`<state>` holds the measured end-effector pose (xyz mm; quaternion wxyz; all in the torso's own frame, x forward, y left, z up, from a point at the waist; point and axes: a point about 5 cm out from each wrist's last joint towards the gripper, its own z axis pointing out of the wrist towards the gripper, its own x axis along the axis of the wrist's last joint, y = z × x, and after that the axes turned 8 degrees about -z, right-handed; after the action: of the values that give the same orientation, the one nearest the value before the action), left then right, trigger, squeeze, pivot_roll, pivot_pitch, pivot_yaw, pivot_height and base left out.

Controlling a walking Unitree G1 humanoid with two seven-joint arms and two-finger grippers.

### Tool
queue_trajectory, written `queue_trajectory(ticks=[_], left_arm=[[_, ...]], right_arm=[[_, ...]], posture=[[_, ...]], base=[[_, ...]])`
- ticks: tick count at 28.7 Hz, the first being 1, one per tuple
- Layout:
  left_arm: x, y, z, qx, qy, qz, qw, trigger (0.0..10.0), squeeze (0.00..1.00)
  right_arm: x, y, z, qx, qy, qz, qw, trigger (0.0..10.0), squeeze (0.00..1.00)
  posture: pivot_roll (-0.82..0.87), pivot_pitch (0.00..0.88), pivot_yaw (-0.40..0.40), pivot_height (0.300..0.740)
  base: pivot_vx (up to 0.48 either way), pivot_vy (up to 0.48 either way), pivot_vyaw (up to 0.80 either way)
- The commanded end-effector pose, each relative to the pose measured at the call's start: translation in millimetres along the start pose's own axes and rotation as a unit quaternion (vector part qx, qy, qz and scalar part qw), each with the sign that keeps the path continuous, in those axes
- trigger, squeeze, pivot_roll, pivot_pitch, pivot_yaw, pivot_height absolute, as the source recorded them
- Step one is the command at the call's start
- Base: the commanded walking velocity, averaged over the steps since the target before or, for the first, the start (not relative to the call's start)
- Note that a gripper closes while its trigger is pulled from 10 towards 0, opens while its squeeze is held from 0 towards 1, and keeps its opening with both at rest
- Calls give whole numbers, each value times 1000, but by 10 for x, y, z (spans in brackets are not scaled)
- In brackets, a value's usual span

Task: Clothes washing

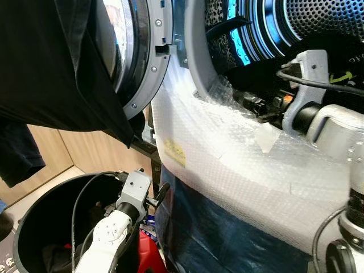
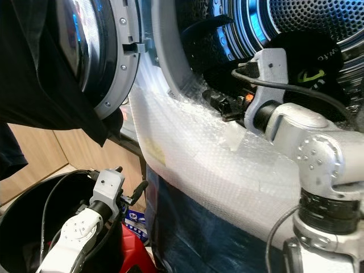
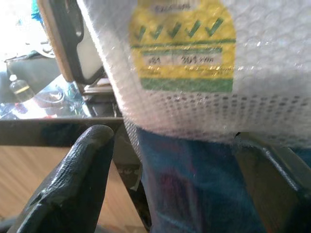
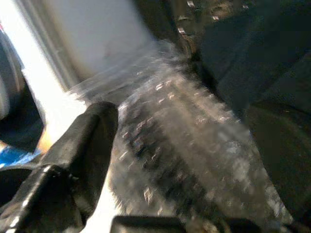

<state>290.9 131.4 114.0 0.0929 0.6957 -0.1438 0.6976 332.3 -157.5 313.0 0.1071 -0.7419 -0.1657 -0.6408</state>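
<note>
At the drum mouth, right gripper (image 2: 219,105) spread, fingers empty, resting on bubble wrap (image 1: 239,165) just short of dark clothes (image 2: 296,57) inside the drum. Could snag the wrap or its cable on withdrawal. Left gripper (image 1: 162,193) open over black basket (image 1: 28,227); yellow label (image 3: 182,46) legible from left wrist.

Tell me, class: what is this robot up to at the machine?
The robot is loading laundry. Its right claw reaches over the bubble-wrap-covered rim of the open front-loading washing machine, at the mouth of the blue-lit perforated metal drum where dark clothes lie. The left claw hangs low beside the round black laundry basket. A black garment drapes over the round glass door.
</note>
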Motion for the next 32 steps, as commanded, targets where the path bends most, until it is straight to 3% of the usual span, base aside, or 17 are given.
queue_trajectory(ticks=[1, 6, 12, 15, 17, 22, 24, 26, 29, 31, 32], left_arm=[[-14, 6, 18, -3, -6, -2, 1000, 10000, 0], [-3, 13, 32, -5, -5, -3, 1000, 10000, 0], [-5, 35, 47, -9, -5, -4, 1000, 10000, 0], [2, 38, 57, -9, -6, -5, 1000, 10000, 0], [3, 39, 58, -9, -6, -5, 1000, 10000, 0], [3, 16, 60, -6, -7, -2, 1000, 10000, 0], [4, 14, 62, -5, -6, -2, 1000, 10000, 0], [6, 16, 65, -5, -6, -2, 1000, 10000, 0], [-1, 26, 60, -6, -8, -3, 1000, 10000, 0], [-18, 25, 43, -6, -11, -3, 1000, 10000, 0], [-25, 14, 34, -4, -12, -3, 1000, 10000, 0]], right_arm=[[1, 42, 67, -30, -11, 9, 999, 10000, 0], [65, 301, 139, -128, -9, 95, 987, 10000, 0], [136, 451, 206, -179, 1, 116, 977, 10000, 0], [135, 564, 236, -219, 0, 92, 971, 10000, 0], [89, 716, 286, -255, -6, 110, 961, 10000, 0], [64, 867, 300, -332, 4, 113, 937, 10000, 0], [106, 836, 304, -328, 24, 127, 936, 10000, 0], [200, 723, 327, -293, 58, 138, 944, 10000, 0], [255, 597, 322, -273, 83, 123, 951, 10000, 0], [356, 395, 274, -195, 139, 153, 959, 10000, 0], [467, 212, 196, -139, 189, 112, 966, 10000, 0]], posture=[[99, 0, -20, 740], [94, 0, -18, 740], [87, 0, -19, 740], [91, 0, -18, 740], [91, 0, -17, 740], [90, 0, -17, 740], [90, 0, -17, 740], [90, 0, -16, 740], [95, 0, -14, 740], [101, 0, -12, 740], [100, 0, -14, 740]], base=[[0, 0, 0], [0, 0, 0], [0, 0, 0], [0, 0, 0], [0, 0, 0], [0, 0, 0], [0, 0, 0], [0, 0, 0], [0, 0, 0], [0, 0, 0], [0, 0, 0]])
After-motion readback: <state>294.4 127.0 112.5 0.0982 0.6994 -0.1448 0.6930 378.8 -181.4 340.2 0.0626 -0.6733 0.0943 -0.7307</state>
